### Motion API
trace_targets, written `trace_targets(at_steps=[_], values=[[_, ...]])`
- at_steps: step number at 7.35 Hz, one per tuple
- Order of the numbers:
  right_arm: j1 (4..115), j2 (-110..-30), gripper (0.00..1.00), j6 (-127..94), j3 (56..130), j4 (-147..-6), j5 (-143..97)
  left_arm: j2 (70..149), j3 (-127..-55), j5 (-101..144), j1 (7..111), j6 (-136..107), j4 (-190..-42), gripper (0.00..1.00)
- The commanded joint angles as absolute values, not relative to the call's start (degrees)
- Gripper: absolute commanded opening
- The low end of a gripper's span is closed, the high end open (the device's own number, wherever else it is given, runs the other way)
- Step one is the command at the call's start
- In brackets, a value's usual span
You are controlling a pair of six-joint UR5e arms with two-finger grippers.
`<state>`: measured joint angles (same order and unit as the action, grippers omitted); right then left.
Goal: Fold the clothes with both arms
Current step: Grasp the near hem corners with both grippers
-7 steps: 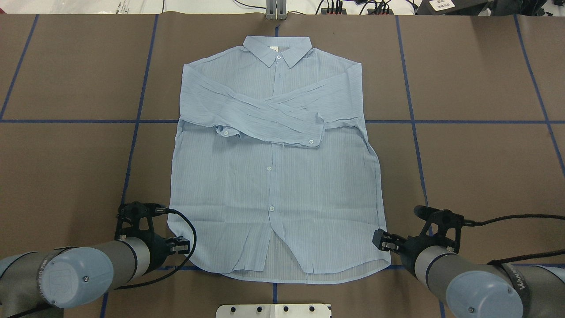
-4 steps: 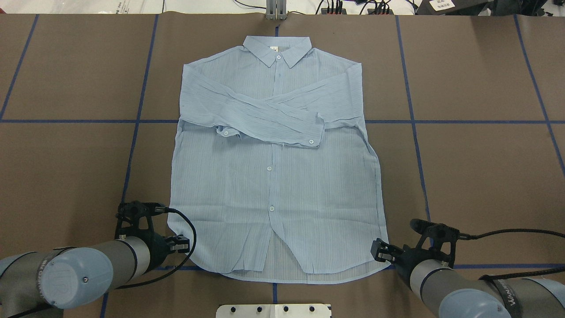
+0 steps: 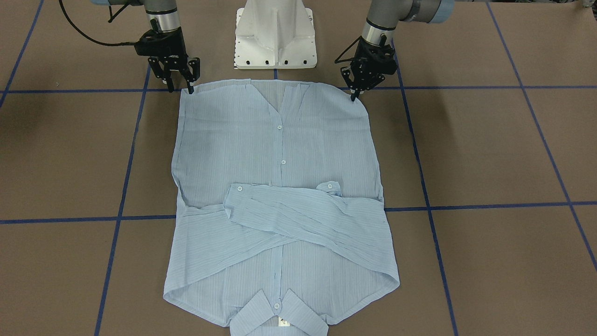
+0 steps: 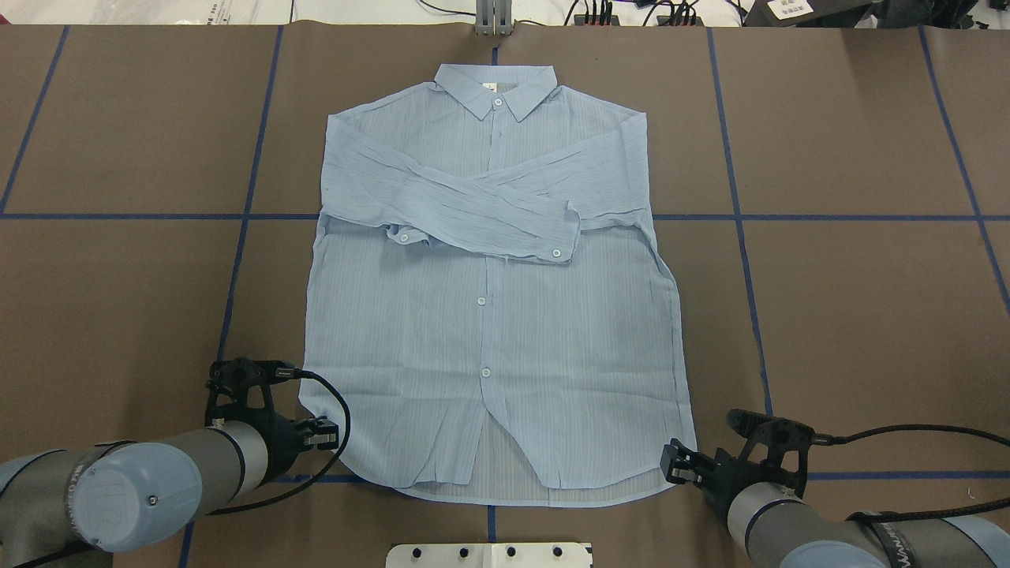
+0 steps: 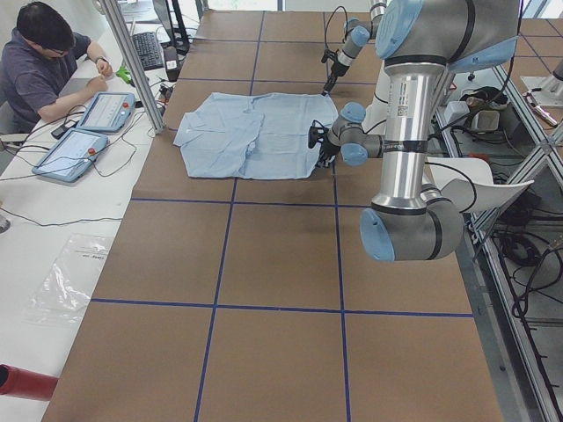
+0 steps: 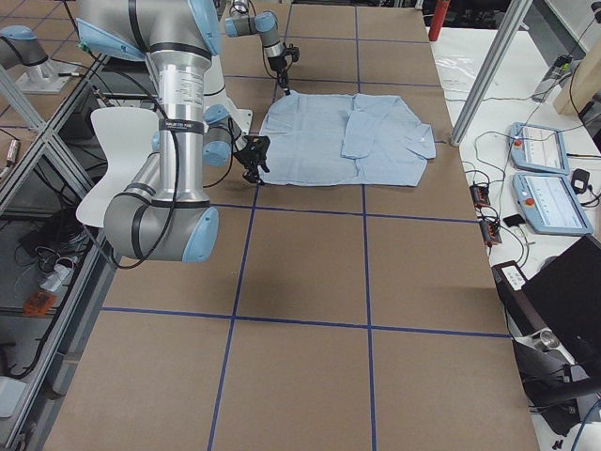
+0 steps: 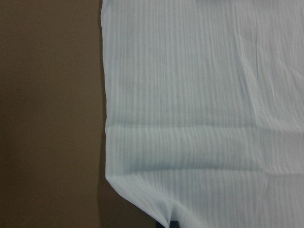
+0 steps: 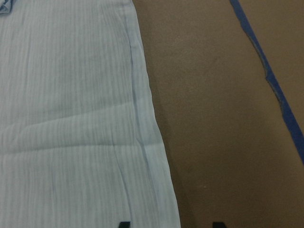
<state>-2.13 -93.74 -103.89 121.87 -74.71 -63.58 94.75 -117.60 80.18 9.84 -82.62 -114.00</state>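
Shirt (image 4: 489, 331) lies flat and front up in the middle of the table (image 4: 868, 315), collar away from the robot. Both sleeves (image 4: 465, 209) are already crossed over the chest; the body is not yet folded. At the near hem, the left gripper (image 3: 353, 95) looks pinched on one corner, while the right gripper (image 3: 181, 89) straddles the other, jaws spread.

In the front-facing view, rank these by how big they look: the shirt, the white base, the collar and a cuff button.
Largest to smallest: shirt, white base, collar (partly cut off by the frame's edge), cuff button.
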Motion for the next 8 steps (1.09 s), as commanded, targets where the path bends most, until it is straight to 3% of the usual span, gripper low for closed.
trace_targets(at_steps=[1,3,5,8], values=[[-3.25,-93.78,0.53,-103.89,121.03,-74.71,-62.33,94.75,-117.68,80.16,9.84,-82.62,-113.99,0.0],[-3.51,-93.69,0.34,-103.8,120.94,-74.71,-62.23,94.75,-117.68,80.16,9.84,-82.62,-113.99,0.0],[-3.6,-93.69,0.34,-103.54,120.68,-74.71,-62.31,94.75,-117.86,80.16,9.84,-82.62,-113.99,0.0],[-3.69,-93.6,0.2,-103.54,120.59,-74.79,-62.23,94.66,-118.04,80.16,9.84,-82.62,-113.99,0.0]])
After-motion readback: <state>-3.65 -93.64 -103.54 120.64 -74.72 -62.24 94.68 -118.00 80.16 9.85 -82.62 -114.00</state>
